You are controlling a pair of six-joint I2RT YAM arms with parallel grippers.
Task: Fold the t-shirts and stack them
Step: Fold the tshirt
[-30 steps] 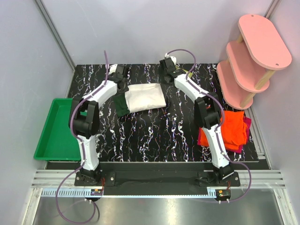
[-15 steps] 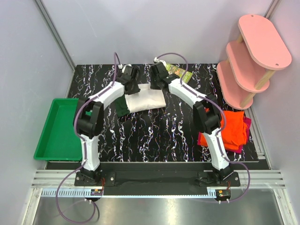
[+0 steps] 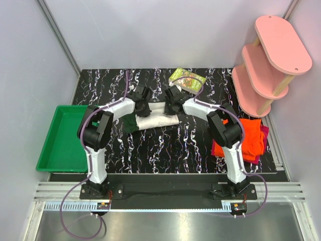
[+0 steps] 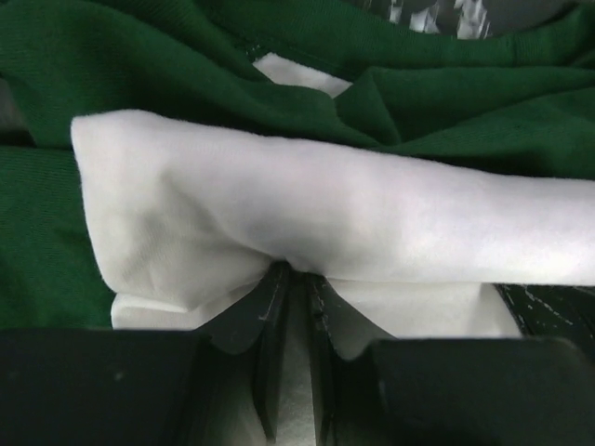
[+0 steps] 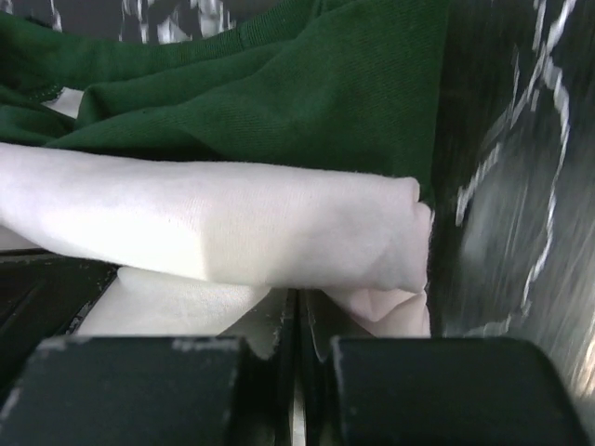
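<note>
The cream-white t-shirt (image 3: 156, 120) lies half folded in the middle of the worktop (image 3: 175, 150), a little to the far side. It is light, limp cloth that sags and slips over itself, so I judge it is best held across its middle, where the left gripper (image 3: 145, 109) and the right gripper (image 3: 171, 109) are each closed, pinching the white layers. I count four shirts: this one, a dark green one under it, and at the right one orange t-shirt (image 3: 249, 136) lying on one magenta-red t-shirt (image 3: 264, 133), as far as the layers show
</note>
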